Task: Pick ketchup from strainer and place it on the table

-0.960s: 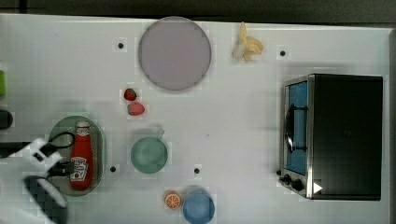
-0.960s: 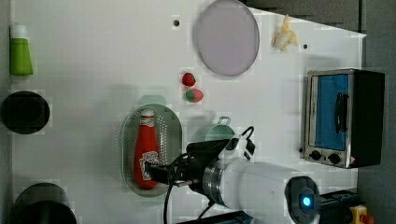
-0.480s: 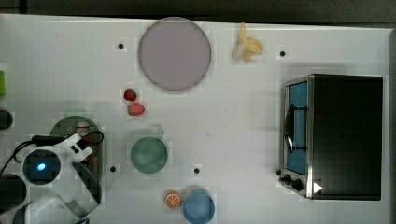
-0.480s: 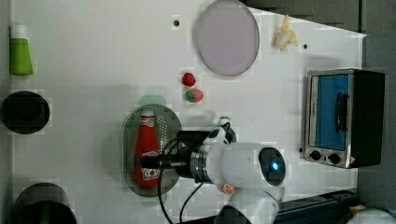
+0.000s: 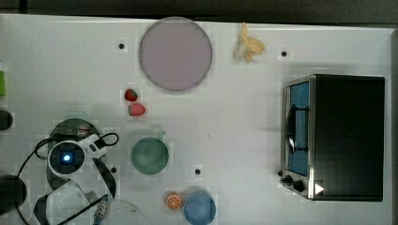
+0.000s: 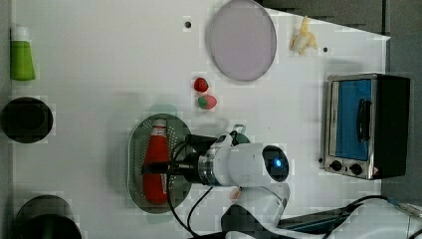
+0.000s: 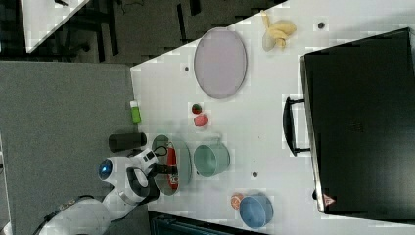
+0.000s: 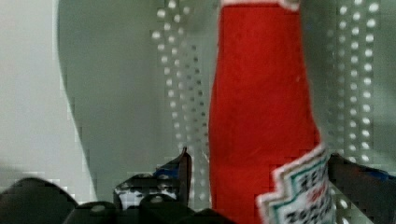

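Ketchup [image 8: 261, 116] is seen lying on its side on the perforated floor of the strainer [image 8: 116, 93], its red body running lengthwise down the basket and its label turned to one side. In the wrist view one dark finger [image 8: 180, 172] is placed on each side of the bottle at label height, with a gap left between bottle and finger, so no contact can be made out. The jaws are spread wide and nothing is clamped between them. This straddling pose is judged to suit a pinch across the bottle's narrow width, since the lying bottle offers its flanks rather than its cap.

In the left view the gripper [image 6: 158, 168] is seen reaching over the strainer's rim across the bottle's middle, and the white cap is pointed toward the two strawberries [image 6: 203, 93]. Just beyond the strainer the green cup [image 5: 149, 155] stands, close enough to be minded on the lift.

Farther off, bare table [image 5: 234, 122] lies between the cup and the toaster oven [image 5: 333, 136] and is judged ample for setting the bottle down. The lilac plate [image 5: 175, 53] and the banana [image 5: 248, 47] lie at the far edge, well apart from the work.
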`<state>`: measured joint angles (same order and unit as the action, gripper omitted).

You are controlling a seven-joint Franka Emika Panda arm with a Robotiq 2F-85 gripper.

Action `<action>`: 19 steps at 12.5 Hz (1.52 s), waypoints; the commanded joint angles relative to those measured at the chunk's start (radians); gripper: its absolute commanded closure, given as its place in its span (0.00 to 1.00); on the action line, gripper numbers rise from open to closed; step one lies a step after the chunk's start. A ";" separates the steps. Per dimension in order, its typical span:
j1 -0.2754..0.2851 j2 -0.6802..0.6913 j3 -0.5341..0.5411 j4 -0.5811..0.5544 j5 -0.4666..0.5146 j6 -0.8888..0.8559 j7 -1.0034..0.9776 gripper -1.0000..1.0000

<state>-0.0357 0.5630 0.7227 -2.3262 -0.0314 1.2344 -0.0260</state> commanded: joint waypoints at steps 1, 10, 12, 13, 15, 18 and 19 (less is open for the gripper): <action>0.067 -0.021 -0.045 0.024 0.002 0.011 0.056 0.04; 0.100 -0.174 -0.034 0.050 0.017 -0.123 0.066 0.41; 0.092 -0.281 -0.035 0.083 0.056 -0.243 0.071 0.41; 0.084 -0.330 -0.040 0.110 0.088 -0.309 0.071 0.41; 0.058 -0.405 -0.070 0.176 0.146 -0.465 0.071 0.41; 0.017 -0.461 -0.153 0.270 0.147 -0.672 0.018 0.41; 0.005 -0.473 -0.189 0.291 0.146 -0.712 -0.024 0.41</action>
<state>0.0350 0.0747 0.5811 -2.0273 0.1116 0.5654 -0.0207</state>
